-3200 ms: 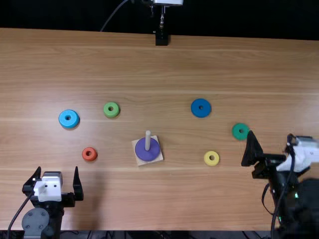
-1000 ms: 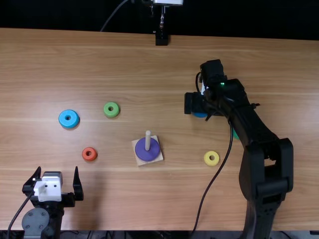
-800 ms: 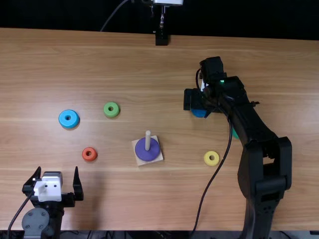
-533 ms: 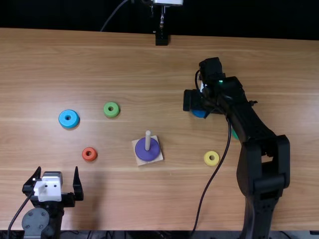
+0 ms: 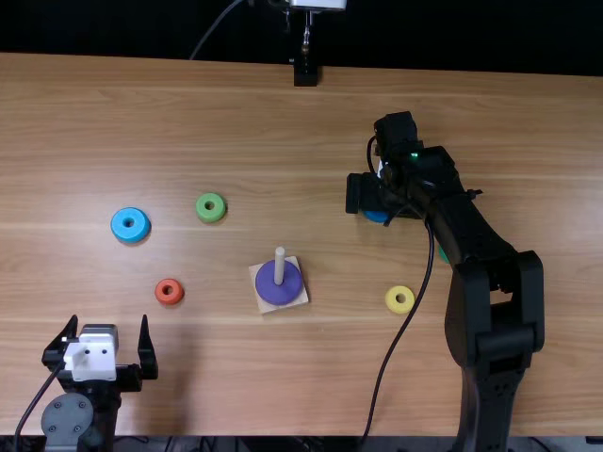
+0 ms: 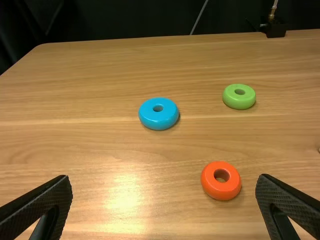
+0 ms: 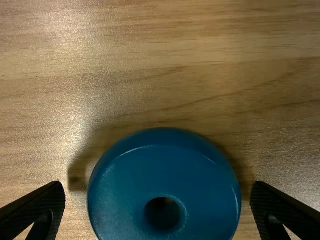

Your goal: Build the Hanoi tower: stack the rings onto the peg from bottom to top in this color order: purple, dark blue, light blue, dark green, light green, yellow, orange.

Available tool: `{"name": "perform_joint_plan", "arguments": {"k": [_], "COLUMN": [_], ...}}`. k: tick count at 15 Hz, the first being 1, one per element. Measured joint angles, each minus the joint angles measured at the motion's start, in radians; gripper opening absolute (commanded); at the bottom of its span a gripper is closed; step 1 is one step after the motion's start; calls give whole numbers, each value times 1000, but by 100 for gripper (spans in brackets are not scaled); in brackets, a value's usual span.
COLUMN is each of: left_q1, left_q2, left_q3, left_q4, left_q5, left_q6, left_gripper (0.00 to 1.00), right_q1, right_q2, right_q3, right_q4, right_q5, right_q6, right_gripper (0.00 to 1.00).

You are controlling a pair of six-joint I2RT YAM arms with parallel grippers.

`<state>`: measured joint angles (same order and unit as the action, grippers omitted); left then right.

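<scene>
Risk, top view: your right gripper [image 5: 382, 200] sat over the dark blue ring [image 5: 376, 216], right of upper centre. Dark green ring [image 5: 443, 253] lay partly hidden beside that arm; a low sweep could clip it. Purple ring [image 5: 280, 294] was on the peg [image 5: 280, 264] near frame centre; bad alignment there would hang your blue one on the tip.

Left wrist view: your left gripper [image 6: 165, 177] was spread, empty, orange ring [image 6: 220, 191] nearby. No hazard you'd worry about.

Right wrist view: claw spread, blue ring between the fingers, ungripped. Gaps looked uneven, so your close might shove or twist it before both pads bit.
</scene>
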<state>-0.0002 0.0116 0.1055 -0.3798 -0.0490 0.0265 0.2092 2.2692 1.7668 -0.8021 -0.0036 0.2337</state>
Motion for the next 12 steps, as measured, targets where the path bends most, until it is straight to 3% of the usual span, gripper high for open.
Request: {"name": "perform_joint_plan", "arguments": {"k": [1,2,6,10,12], "left_q1": [0,0,0,0,0], "left_q2": [0,0,0,0,0], "left_q3": [0,0,0,0,0], "left_q4": [0,0,0,0,0], "left_q5": [0,0,0,1,0], "left_q6": [-1,0,-1,0,0], "left_gripper": [100,100,100,100,100], "right_q1": [0,0,0,0,6], "right_q2": [0,0,1,1,-11], "right_q3": [0,0,0,3,28], "right_q4": [-1,0,-1,-5,-121], "right_q5": [0,1,3,2,0], "right_q6": [0,1,2,-2,-4], "right_gripper": [82,51,3,2,3]}}
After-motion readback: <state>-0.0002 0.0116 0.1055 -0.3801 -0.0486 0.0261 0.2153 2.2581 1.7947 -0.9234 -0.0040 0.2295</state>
